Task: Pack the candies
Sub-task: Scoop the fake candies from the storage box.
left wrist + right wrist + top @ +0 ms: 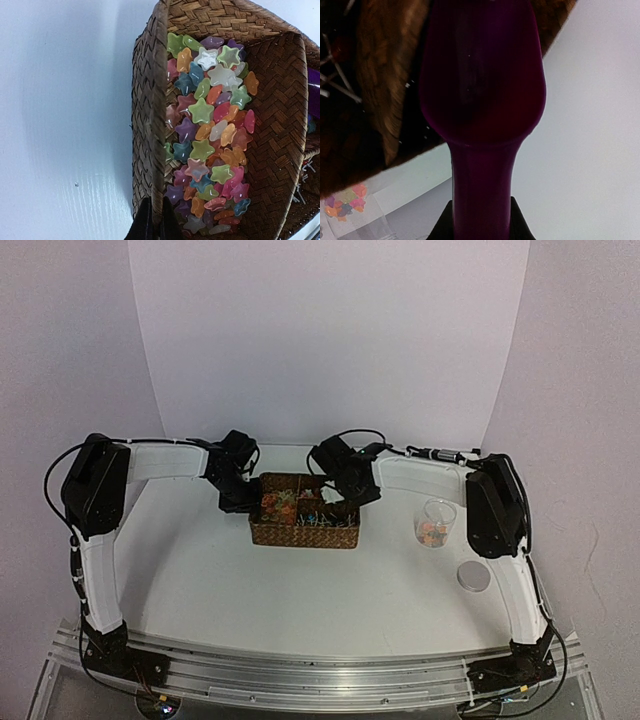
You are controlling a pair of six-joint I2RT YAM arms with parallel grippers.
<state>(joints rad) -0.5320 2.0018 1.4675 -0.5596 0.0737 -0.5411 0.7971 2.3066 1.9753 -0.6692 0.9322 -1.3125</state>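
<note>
Many small star-shaped candies (210,140), pink, orange, green, blue and whitish, fill the left compartment of a brown wicker basket (300,536). My left gripper (154,220) is shut on the basket's left wall (150,110); in the top view it (240,502) sits at the basket's left end. My right gripper (481,222) is shut on the handle of a magenta scoop (482,85), whose bowl is over the basket's right part. In the top view the right gripper (345,502) is above the basket's right compartment. A clear cup (434,525) to the right holds a few candies (344,204).
A round lid (473,576) lies on the white table in front of the cup. The basket's right compartment holds small items with thin white sticks (302,185). White walls enclose the table at the back and sides.
</note>
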